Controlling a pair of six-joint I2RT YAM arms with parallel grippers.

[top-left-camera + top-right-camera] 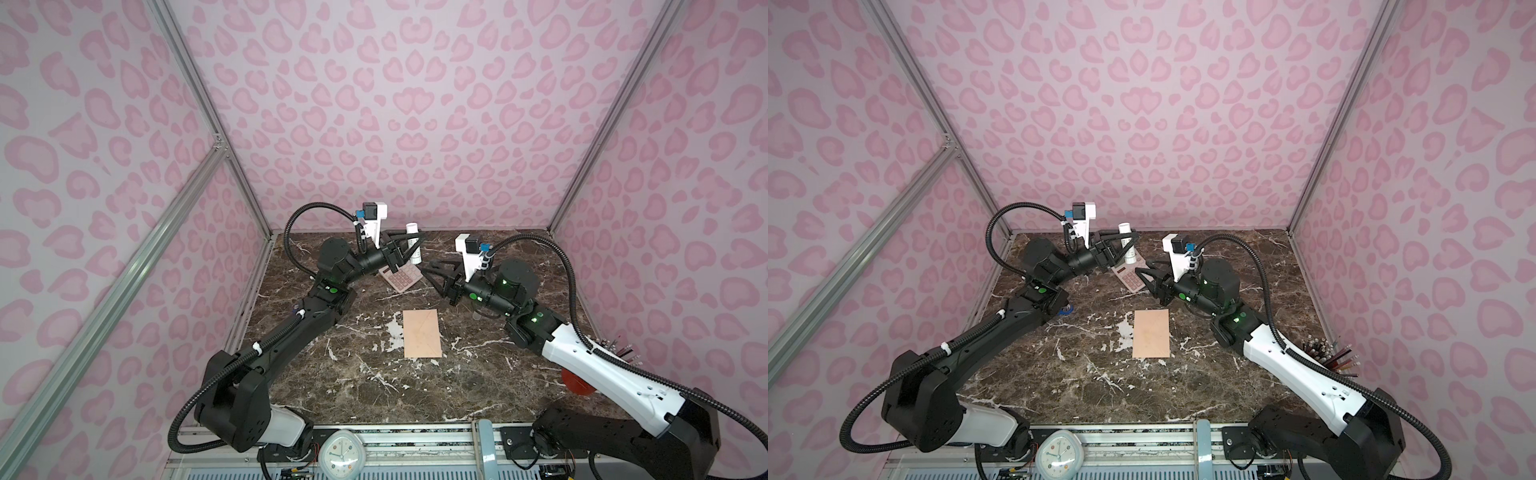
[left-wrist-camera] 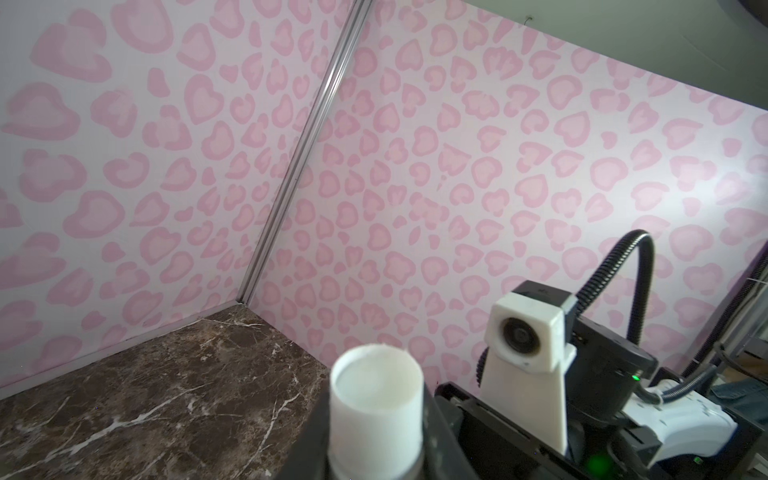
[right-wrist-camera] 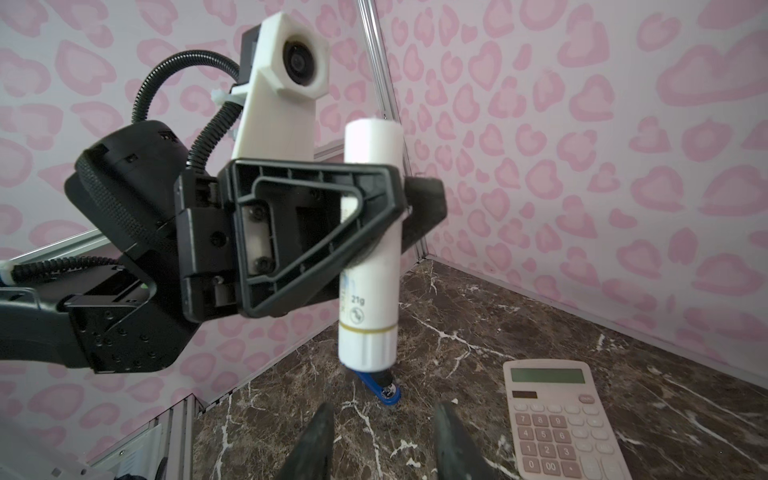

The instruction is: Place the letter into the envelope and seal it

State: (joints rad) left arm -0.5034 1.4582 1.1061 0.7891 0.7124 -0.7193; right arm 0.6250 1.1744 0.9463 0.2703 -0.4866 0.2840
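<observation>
Left claw [image 3: 395, 208] clamps a glue stick [image 3: 368, 332]; right claw [image 3: 384, 419], jaws parted, empty, faces it. Envelope [image 1: 422, 333] lies flat nearer right claw, contents hidden.

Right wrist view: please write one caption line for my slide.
Left tool holds a white glue stick above the marble table; a pink calculator lies nearby.

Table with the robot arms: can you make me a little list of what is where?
Left gripper: shut on a white glue stick, held roughly upright above the table
Right gripper: open, empty, near the calculator
Envelope: flat mid-table, no flap sticking out, untouched
Letter: not in sight
Calculator: pink keys, at the back
Clock: by the front edge, off the table
</observation>
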